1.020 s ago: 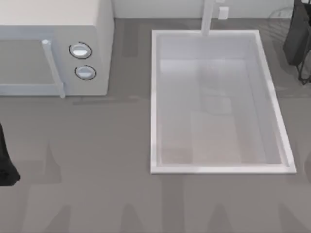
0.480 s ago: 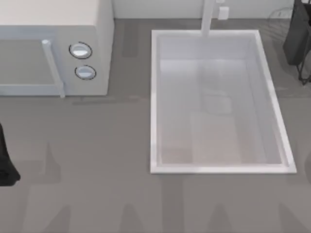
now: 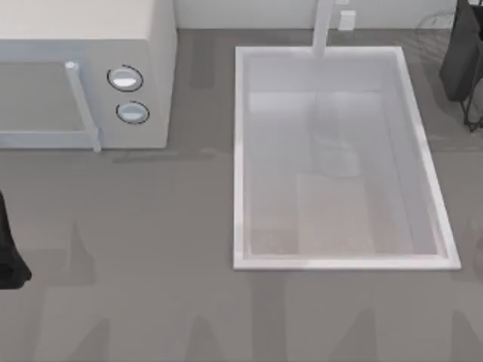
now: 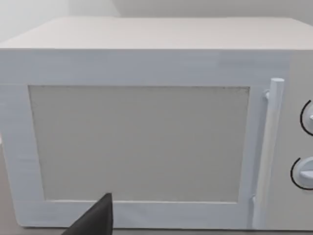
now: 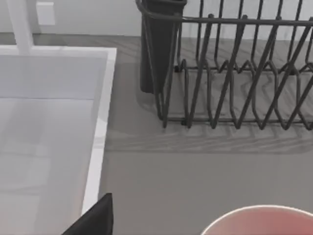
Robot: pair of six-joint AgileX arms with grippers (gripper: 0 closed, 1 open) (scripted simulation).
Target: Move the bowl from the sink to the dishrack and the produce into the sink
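Where the counter lies open: the grey table [image 3: 151, 226] runs free along the bottom and lower left of the top view, and in a broad strip between the microwave [image 3: 83, 45] and the sink [image 3: 238, 151].
Edges: the sink's raised white rim forms a tall rectangle right of centre, its lower edge about two thirds of the way down the frame. Its right side slants outward toward the lower right.
Faucet: the white faucet [image 3: 323, 26] stands at the sink's upper short side, at the top edge of the frame.
Left arm: a dark part of it [image 3: 9, 249] sits at the left edge of the top view, below the microwave and well apart from the sink.
Left gripper: the left gripper [image 4: 95, 220] faces the microwave's door and handle head-on. Whether it is apart or together cannot be told.
Right gripper: the right gripper [image 5: 95, 220] hangs over the table just beside the sink's rim, looking toward the dishrack [image 5: 244, 20]. Its state cannot be told either.
Sink: its pale grey floor shows from wall to wall.
Dishrack: dark wire, upper right corner of the top view, just beside the sink's upper right corner. A dark utensil holder [image 5: 156, 49] stands at the end nearest the sink.
Near the right gripper: a pale round rim [image 5: 259, 218], partly in view, too little to name.
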